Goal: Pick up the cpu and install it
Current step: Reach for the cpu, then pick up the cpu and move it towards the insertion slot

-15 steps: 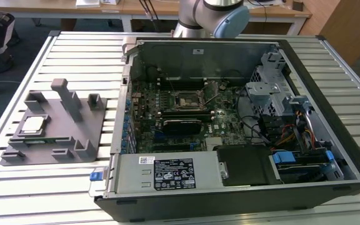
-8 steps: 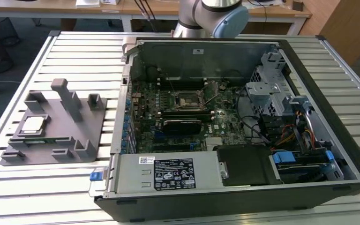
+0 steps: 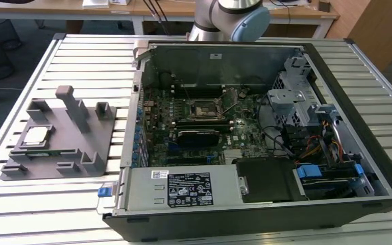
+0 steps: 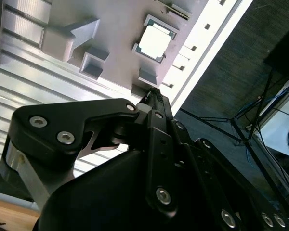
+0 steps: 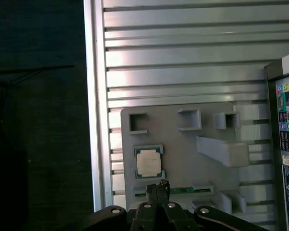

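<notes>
Closest to the cameras was the gripper (image 5: pixel 158 185). Its two black fingers were pressed together at the tips, and there was nothing between them. You could see this in both wrist views (image 4: pixel 153 92).

Just past the tips lay the cpu (image 5: pixel 148 162), a small flat square with a shiny grey top. It sat on the grey tray (image 5: pixel 183 149), shiny side up. Little raised blocks stood at its edges. I think they were there to stop it from sliding, so that the gripper could find it in the same spot each time. The gripper hung over the tray, near the cpu but not touching it. Its tips pointed down toward the cpu. The cpu had not been picked up yet.

The tray rested on a metal table (image 5: pixel 183 48) made of long slats. In the exterior view the cpu (image 3: pixel 34 135) lay on the side of the tray (image 3: pixel 80 127) away from the computer.

Farther off, on the exterior view's right, lay the big computer case (image 3: pixel 359 102). It was on its side with the cover off, so the green board inside faced up. That way, I think, an arm could reach in from above. Near the middle of the board sat the square black socket (image 3: pixel 205 108), well apart from the cpu. Behind the case rose the robot arm (image 3: pixel 230 15).
</notes>
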You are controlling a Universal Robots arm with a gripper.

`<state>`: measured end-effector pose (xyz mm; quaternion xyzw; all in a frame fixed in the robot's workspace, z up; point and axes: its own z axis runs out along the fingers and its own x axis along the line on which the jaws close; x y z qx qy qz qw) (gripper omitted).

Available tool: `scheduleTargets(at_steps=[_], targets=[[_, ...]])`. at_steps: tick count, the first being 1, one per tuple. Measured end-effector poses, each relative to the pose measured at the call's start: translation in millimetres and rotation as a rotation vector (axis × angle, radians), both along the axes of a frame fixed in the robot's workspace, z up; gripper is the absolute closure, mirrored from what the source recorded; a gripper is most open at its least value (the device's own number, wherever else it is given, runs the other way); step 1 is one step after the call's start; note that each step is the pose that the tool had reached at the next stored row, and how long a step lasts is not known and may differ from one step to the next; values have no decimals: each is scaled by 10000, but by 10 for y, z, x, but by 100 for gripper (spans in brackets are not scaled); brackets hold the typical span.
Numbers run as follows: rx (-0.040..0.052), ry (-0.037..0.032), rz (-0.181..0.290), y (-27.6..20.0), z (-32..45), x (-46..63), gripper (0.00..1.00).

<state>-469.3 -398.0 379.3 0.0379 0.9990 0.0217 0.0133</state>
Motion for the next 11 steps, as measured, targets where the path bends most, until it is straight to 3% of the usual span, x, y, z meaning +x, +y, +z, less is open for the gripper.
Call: scheduleTargets(at_steps=[4,11], targets=[[1,1,1,-1,-28,-32,89],[-72,10,3,0,-123,-34,89]])
